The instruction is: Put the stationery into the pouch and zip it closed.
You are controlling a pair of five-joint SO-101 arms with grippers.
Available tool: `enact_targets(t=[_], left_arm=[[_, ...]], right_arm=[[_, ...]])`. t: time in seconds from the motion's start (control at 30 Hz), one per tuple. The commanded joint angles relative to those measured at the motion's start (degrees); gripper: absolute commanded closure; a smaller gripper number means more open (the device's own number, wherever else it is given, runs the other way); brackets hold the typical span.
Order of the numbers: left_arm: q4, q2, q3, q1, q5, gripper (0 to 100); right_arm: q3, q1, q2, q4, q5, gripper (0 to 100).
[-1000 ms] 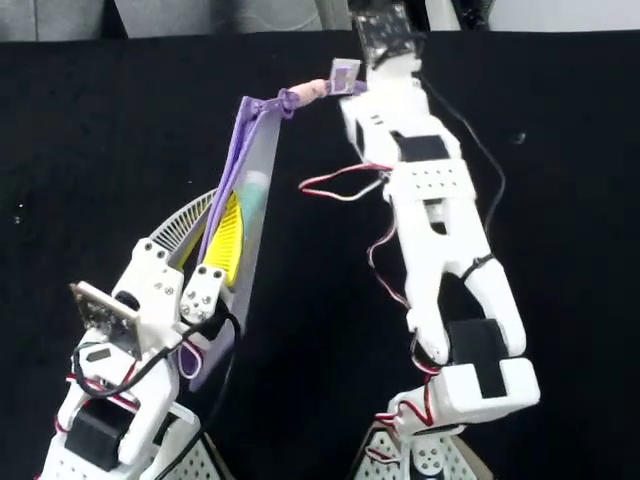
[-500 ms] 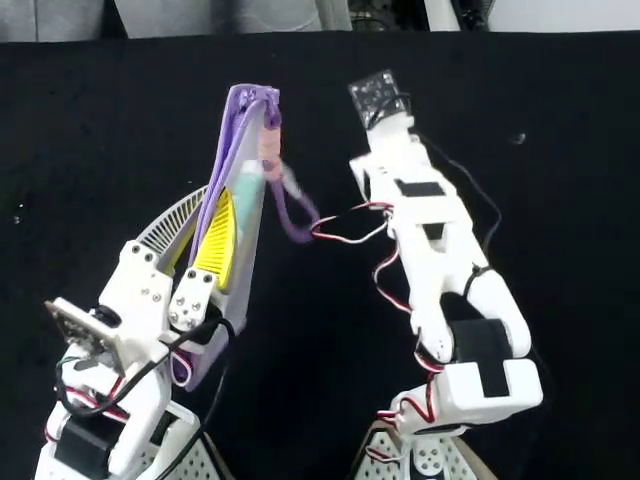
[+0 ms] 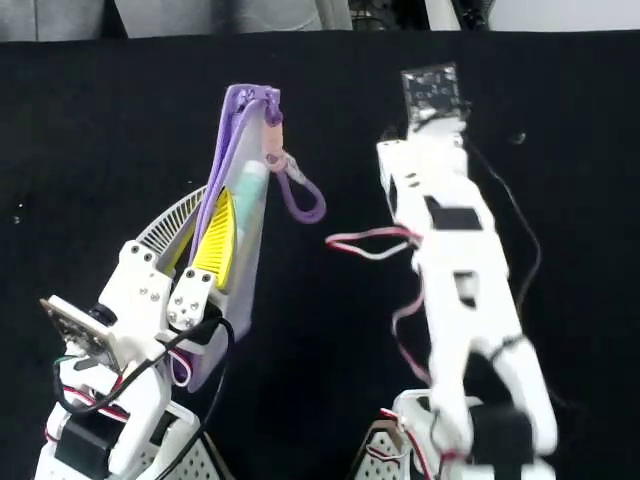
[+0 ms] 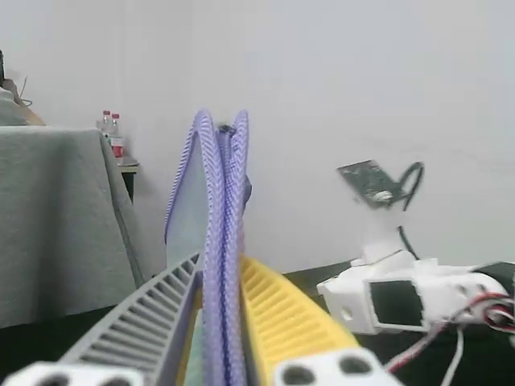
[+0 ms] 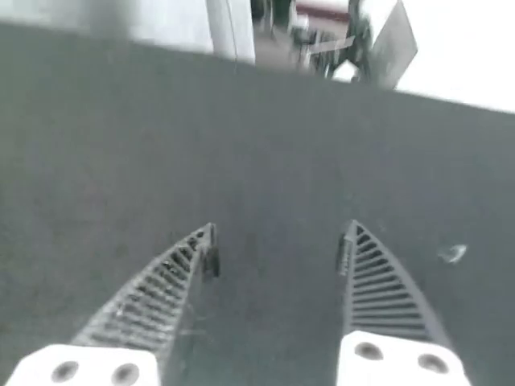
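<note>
- The left gripper (image 3: 212, 215) is clamped on the pouch (image 3: 240, 200), with one yellow ribbed finger and one grey ribbed finger on opposite faces.
- The pouch is held edge-up above the table (image 3: 100, 120). Its long axis runs from the left gripper towards the far side of the table.
- The pouch has a woven purple zip tape along the top edge and a translucent, flexible wall. A pale green item of stationery (image 3: 252, 190) shows through the wall, inside.
- In the left wrist view the two zip tapes lie close together. Whether the zip is fully shut cannot be confirmed.
- The pinkish zip pull (image 3: 272, 140) sits near the pouch's far end, and a soft purple strap loop (image 3: 300, 200) hangs limp from it.
- The right gripper (image 5: 279, 229) is partly open and empty over the matt black table.
- Judgement: the pull lies towards the left arm's side of the right gripper, near but apart. The right arm is the free arm. Any pull must run along the pouch's long axis.
</note>
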Motion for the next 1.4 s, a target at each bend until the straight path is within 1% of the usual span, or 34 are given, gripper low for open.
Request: enact_targets(t=[0.0, 0.27, 0.37, 0.43, 0.5, 0.63, 0.73, 0.83, 0.97, 1.17, 1.27, 1.37], left_arm=[[-3.1, -0.9, -3.6, 0.4, 1.2, 97], [-2.7, -0.9, -3.1, 0.6, 1.3, 97], [-2.8, -0.9, -2.1, 0.6, 1.3, 97], [-2.8, -0.9, -1.5, 0.6, 1.3, 97], [-3.0, -0.9, -1.2, 0.6, 1.3, 97], [-3.1, -0.9, -1.1, 0.6, 1.3, 97], [-3.1, -0.9, -1.1, 0.6, 1.3, 97], [-2.8, -0.9, -1.4, 0.6, 1.3, 97], [-2.7, -0.9, -1.3, 0.6, 1.2, 97], [-2.7, -1.0, -1.1, 0.6, 1.2, 97], [-2.6, -1.0, -1.4, 0.7, 1.2, 97], [-2.6, -1.0, -1.4, 0.7, 1.1, 97]], right_arm=[[4.9, -4.0, -16.3, -0.8, -0.6, 79.0], [18.9, -14.6, -46.8, -0.4, -0.6, 79.0], [21.2, -18.0, -55.2, 1.1, -0.7, 79.0], [20.7, -20.6, -57.9, 3.3, -1.9, 79.0], [19.0, -21.8, -57.5, 4.4, -5.5, 79.0], [14.5, -22.1, -52.7, 4.4, -12.5, 79.0], [11.0, -25.1, -47.7, 4.2, -15.7, 79.0], [9.6, -28.7, -42.0, 1.1, -16.0, 79.0], [9.5, -31.1, -37.8, -1.7, -16.0, 79.0], [9.3, -31.3, -37.1, -2.1, -15.9, 79.0], [9.6, -31.1, -35.5, -4.3, -15.8, 79.0], [8.4, -31.0, -31.1, -6.0, -13.4, 79.2]])
